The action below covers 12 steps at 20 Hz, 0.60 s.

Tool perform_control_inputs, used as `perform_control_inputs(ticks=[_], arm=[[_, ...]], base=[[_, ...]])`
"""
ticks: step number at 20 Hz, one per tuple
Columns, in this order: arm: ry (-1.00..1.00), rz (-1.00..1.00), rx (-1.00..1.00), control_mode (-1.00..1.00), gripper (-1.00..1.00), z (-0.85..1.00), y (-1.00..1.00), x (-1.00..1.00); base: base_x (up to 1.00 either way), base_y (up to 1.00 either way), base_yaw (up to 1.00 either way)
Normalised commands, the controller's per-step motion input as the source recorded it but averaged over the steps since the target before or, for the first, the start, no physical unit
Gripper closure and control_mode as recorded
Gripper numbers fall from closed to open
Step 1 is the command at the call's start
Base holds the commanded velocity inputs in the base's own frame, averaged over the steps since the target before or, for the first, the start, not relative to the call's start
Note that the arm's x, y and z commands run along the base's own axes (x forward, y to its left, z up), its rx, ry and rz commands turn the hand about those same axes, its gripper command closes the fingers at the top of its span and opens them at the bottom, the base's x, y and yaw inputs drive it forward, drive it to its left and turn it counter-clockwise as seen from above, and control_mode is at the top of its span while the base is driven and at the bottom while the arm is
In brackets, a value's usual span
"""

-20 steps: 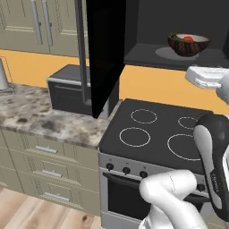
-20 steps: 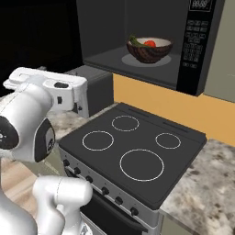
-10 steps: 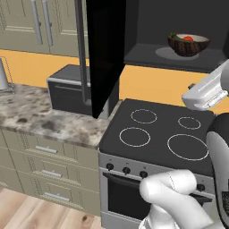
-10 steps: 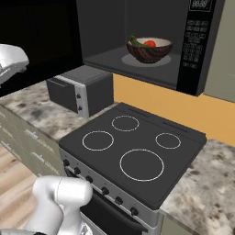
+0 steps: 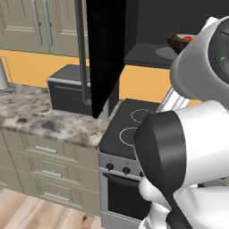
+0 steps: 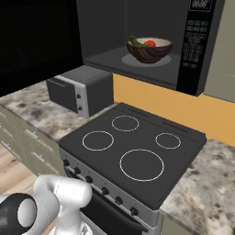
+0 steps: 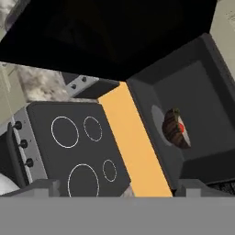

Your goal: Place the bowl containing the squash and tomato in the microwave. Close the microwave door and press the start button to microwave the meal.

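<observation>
The dark brown bowl (image 6: 149, 50) sits inside the open black microwave (image 6: 110, 27), with the red tomato (image 6: 150, 44) and the green squash (image 6: 135, 41) in it. In the hand view the bowl (image 7: 174, 128) and the tomato (image 7: 182, 127) lie to the right, well away from my gripper (image 7: 119, 188). The gripper is open and holds nothing; its fingertips (image 7: 41, 186) stand wide apart. The microwave door (image 5: 107, 53) hangs open to the left, its grey bar handle (image 5: 80, 53) on the outer edge. My arm partly hides the bowl (image 5: 179, 42) in the left base view.
A black stove (image 6: 133, 147) with round burner rings stands below the microwave. A grey toaster oven (image 6: 82, 92) sits on the speckled counter (image 5: 40, 118) to its left. The microwave's button panel (image 6: 197, 41) is on its right side. Drawers (image 5: 44, 154) run under the counter.
The arm has swung back and up. It now looms large in the left base view and has left the upper left of the right base view. Bowl and door have not moved.
</observation>
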Motion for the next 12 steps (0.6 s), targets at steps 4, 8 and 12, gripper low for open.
perform_control_inputs(ticks=[4, 8, 12], arm=[[-0.03, 0.00, -0.29, -1.00, -1.00, -0.56, 0.95, 0.00], [-0.08, 0.00, -0.25, -1.00, -1.00, -0.71, 0.90, 0.14], [-0.11, 0.00, -0.22, -1.00, -1.00, -0.79, 0.83, 0.36]], base=[[0.00, 0.00, 0.00], [0.00, 0.00, 0.00], [0.00, 0.00, 0.00]])
